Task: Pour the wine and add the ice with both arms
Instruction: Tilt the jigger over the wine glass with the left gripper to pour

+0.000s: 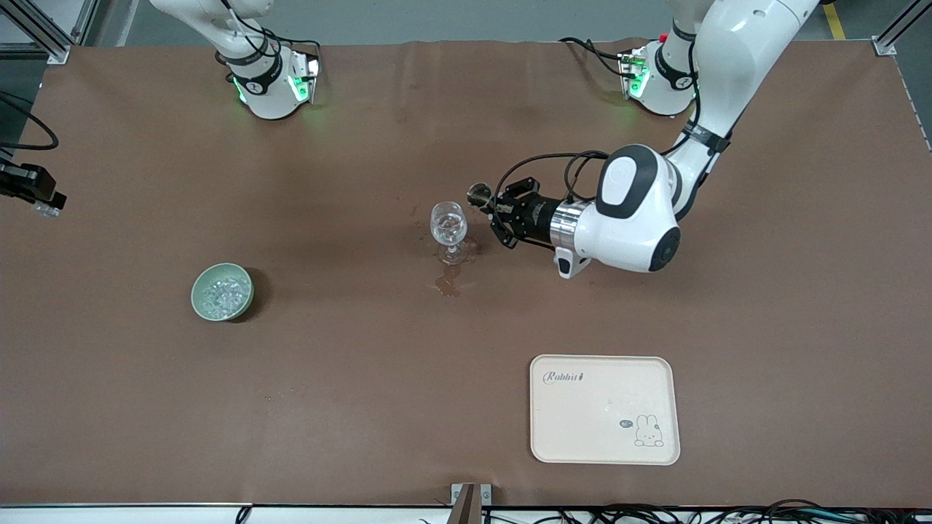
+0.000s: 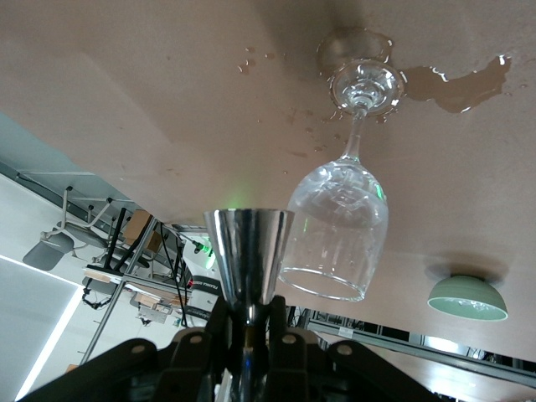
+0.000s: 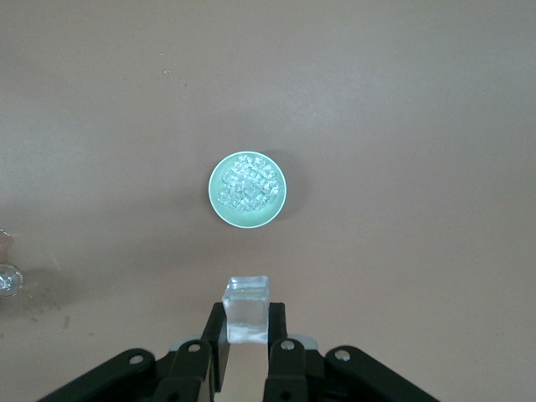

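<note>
A clear stemmed glass [image 1: 448,224] stands mid-table; I cannot tell whether it holds wine. My left gripper [image 1: 494,207] lies level beside it, shut on the stem of a small steel measuring cup [image 1: 478,194] whose mouth is close to the glass's rim. In the left wrist view the cup [image 2: 249,249] sticks out of the gripper [image 2: 249,314] next to the glass [image 2: 337,226]. My right gripper [image 3: 248,322] is shut on one clear ice cube [image 3: 247,303], high over the pale green bowl [image 3: 248,188] of ice [image 1: 222,295]. In the front view it [image 1: 45,207] shows at the picture's edge.
A wet patch [image 1: 448,280] spreads on the brown table from the glass's foot toward the front camera. A cream tray [image 1: 582,422] with a rabbit print lies near the table's front edge, toward the left arm's end.
</note>
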